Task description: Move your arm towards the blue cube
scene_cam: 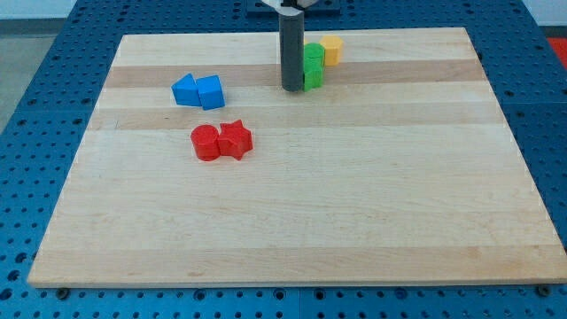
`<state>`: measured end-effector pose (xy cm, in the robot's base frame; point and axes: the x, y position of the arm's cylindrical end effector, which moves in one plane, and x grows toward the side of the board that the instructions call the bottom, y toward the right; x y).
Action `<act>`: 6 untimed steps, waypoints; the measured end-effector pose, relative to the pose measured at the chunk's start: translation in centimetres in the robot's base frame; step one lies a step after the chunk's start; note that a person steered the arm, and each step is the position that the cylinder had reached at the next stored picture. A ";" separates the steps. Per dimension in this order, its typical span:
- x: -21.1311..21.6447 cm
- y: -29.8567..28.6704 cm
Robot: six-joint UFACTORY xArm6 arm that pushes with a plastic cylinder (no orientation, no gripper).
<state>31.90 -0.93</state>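
Resting on: a pale wooden counter (354,204) laid over a blue perforated base (35,53) is seen carrying all the blocks.
Tip: my tip (291,89), the lower end of a straight dark rod, is set down near the view's top centre, just beside the green blocks.
Fingers: none are fitted, so no open or closed state can be told.
Blue cube: the blue plastic cube (211,92) is placed at the view's upper left, well apart from my tip, touching a blue irregular block (184,89) on its left.
Green blocks: two green blocks (314,66) are stacked along the view's vertical, shapes unclear.
Yellow block: a yellow block (332,49) is seen touching them at upper right.
Red pair: a red cylinder (205,143) and a red star block (235,139) are found touching, below the blue pair.
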 end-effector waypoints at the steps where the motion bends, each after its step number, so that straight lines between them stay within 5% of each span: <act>1: -0.2 -1.3; 3: -0.2 -1.4; 6: -2.3 -9.6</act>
